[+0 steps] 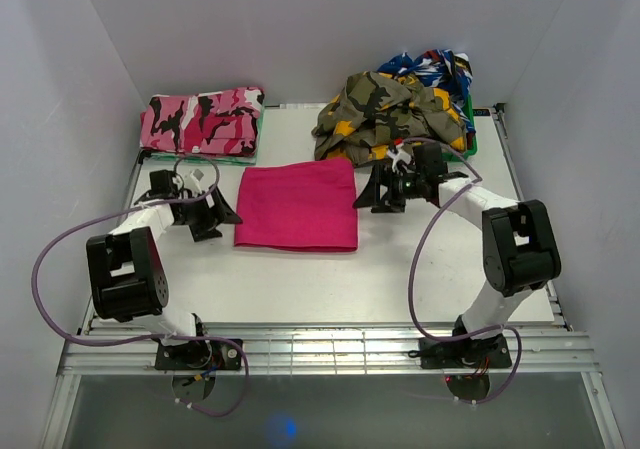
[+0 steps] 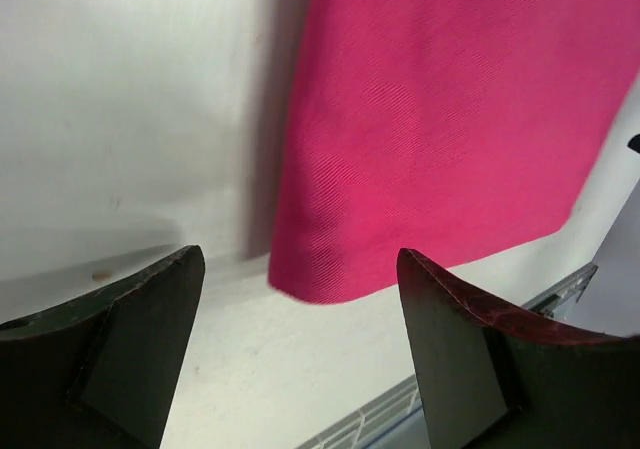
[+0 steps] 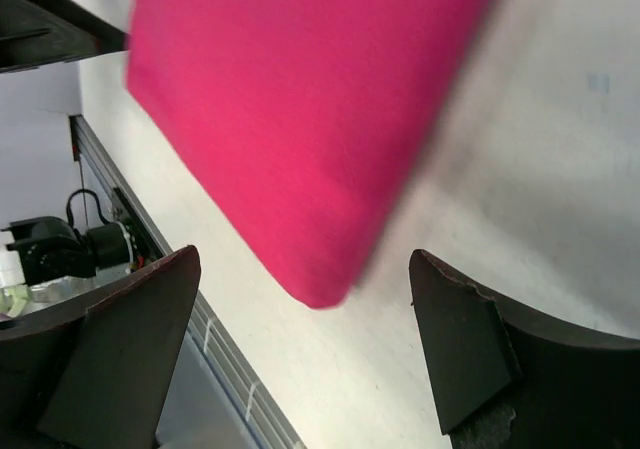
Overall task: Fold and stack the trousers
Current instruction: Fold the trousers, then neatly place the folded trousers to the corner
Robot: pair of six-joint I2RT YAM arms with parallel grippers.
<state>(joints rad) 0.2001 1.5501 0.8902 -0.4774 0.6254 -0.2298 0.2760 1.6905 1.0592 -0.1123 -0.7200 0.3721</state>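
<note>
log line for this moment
folded magenta-pink fabric trousers flat mid-table | left gripper fingers open, empty | right gripper fingers open, empty | not yet stacked

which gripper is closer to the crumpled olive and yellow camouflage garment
Right. The right gripper sits just in front of the olive-yellow camouflage garment; the left gripper lies at the left edge of the folded magenta trousers.

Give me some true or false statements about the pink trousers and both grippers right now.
The trousers lie folded into a flat rectangle. True.
The left gripper is shut on the trousers. False: it is open and empty, beside their left edge.
The right gripper is open and holds nothing. True.
The trousers sit on top of the pink camouflage pair. False: they lie apart; that pair is at the back left.
</note>
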